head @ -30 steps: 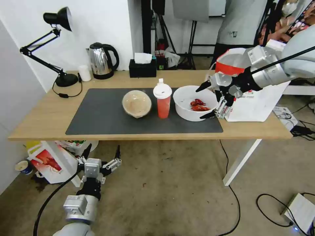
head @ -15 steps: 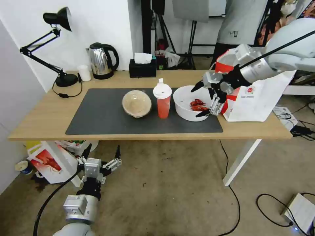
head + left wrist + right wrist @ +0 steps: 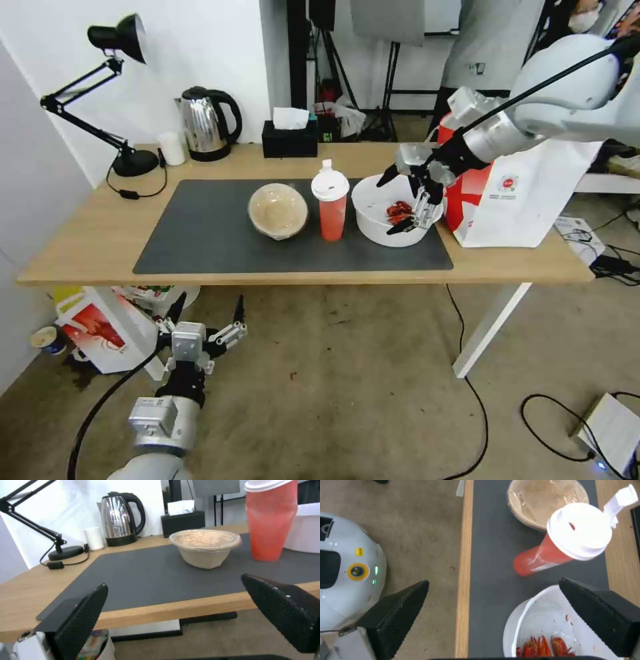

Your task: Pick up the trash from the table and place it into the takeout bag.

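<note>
Your right gripper (image 3: 400, 203) hangs over the white bowl (image 3: 375, 223), jaws spread wide, nothing held. In the head view one fingertip sits near the far rim and the other over the near rim around its middle, slightly toward the cup side, while the claw's body is above the bowl's right half, not centred. The right wrist view agrees: the bowl (image 3: 540, 630) with its crayfish scraps (image 3: 541, 647) lies under the gripper and toward one finger, while the other finger hangs out past the table edge, over the floor.

The key relation, as I judge it: the bowl is straight below but offset, so a rim pinch needs one finger inside and one outside the wall. Whether the tips are level with the rim yet, you can't tell from here.

The red cup (image 3: 331, 207) stands just beside the bowl, the beige bowl (image 3: 278, 210) beyond it, all on the grey mat (image 3: 200, 233) on the table (image 3: 80, 247). The takeout bag (image 3: 527, 200) stands on the bowl's other side, close by the right arm – a short carry.

The left gripper (image 3: 203, 320) is parked low in front of the table, also wide open and empty, well apart from the trash. The right arm is the nearer one.
</note>
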Available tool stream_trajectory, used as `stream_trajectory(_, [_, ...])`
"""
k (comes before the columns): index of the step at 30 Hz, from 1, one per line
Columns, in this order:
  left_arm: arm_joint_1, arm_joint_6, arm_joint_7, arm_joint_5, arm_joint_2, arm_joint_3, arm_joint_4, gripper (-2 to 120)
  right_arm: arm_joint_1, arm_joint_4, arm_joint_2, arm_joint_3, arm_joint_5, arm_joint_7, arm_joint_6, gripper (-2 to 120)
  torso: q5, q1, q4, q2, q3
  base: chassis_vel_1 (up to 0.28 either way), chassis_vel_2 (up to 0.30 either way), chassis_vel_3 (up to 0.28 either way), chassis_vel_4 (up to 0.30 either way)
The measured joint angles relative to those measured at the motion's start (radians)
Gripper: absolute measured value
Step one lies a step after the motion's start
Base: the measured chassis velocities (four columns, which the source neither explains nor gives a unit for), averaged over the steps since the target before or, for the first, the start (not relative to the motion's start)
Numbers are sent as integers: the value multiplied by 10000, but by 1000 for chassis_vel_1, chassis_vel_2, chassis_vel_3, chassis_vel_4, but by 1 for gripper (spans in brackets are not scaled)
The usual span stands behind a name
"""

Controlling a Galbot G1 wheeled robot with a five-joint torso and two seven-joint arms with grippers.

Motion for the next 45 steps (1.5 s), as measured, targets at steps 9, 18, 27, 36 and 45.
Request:
stream_trajectory(9, [0, 0, 0, 0, 0, 0, 0, 100, -278, -142, 134, -40, -67, -86, -56, 100, 0, 0, -1, 0, 0, 0, 0, 0, 0])
stream_trajectory(18, [0, 0, 0, 0, 0, 0, 0, 100, -458, -392, 203, -89, -124, -280, -122, 100, 0, 0, 0, 0, 0, 0, 0, 0, 0])
stream_trajectory(27, [0, 0, 0, 0, 0, 0, 0, 100, -740, -635, 228, -117, -214, -475, -243, 100, -1, 0, 0, 0, 0, 0, 0, 0, 0])
stream_trajectory(36, [0, 0, 0, 0, 0, 0, 0, 100, -1154, -779, 220, -60, -346, -568, -306, 100, -1, -1, 0, 1, 0, 0, 0, 0, 0])
stream_trajectory(45, [0, 0, 0, 0, 0, 0, 0, 100, -1599, -978, 30, 226, -403, -540, -314, 100, -2, 0, 1, 0, 0, 0, 0, 0, 0])
